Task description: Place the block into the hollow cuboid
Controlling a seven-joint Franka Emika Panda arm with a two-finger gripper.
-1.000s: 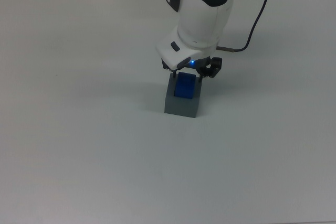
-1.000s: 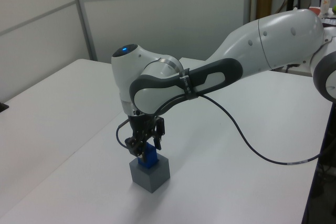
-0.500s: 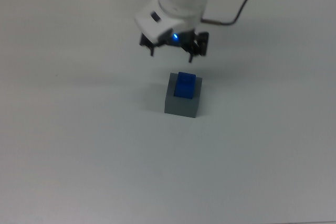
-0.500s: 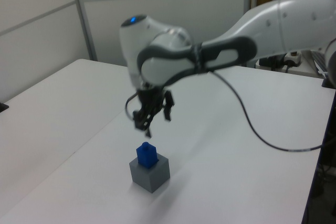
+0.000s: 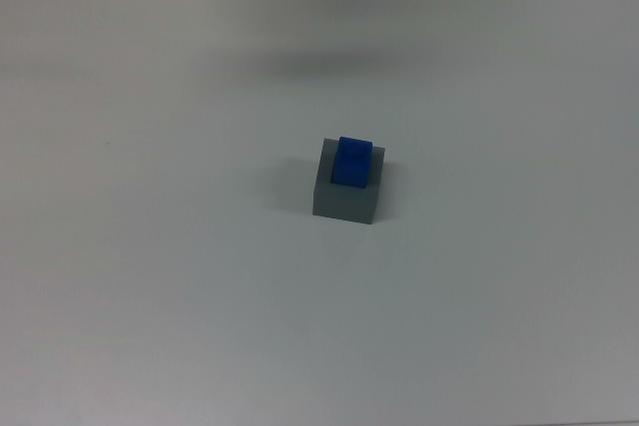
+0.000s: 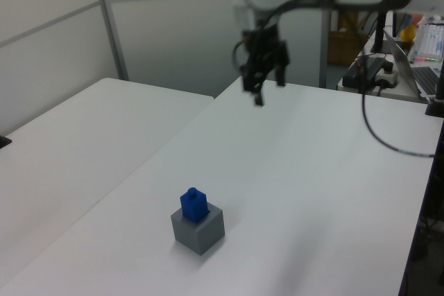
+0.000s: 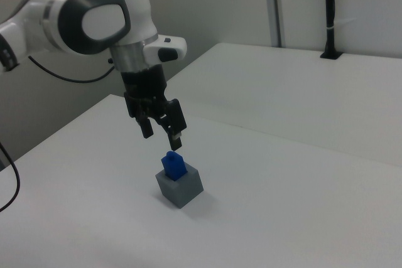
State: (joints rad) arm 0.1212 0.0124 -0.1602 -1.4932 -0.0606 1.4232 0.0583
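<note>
**Fingers parted, empty; block seated in cuboid**

Fingers: parted fully, with nothing between them. They pointed down in the right view.

Gripper: in the right view it hung just above the block and a little toward the right view's left, not touching it. In the left view the gripper stood high and well apart from the block, toward the far end of the table. The top view did not show it at all, so the two side views disagreed on how near it was.

Block: blue, upright, with a stud on top. Its lower part sat in the hollow cuboid and its upper part rose clear of the rim. From the fingers it lay below and slightly to the right view's right. In the top view the block sat toward the far side of the cuboid.

Judgement: placement looked done, and the gripper had already retreated upward and clear.

Table: plain white, matte and level.

Room, across the left view: pale wall panels at the left, a black cable trailing from the arm, and a cluttered desk at the right edge.
</note>
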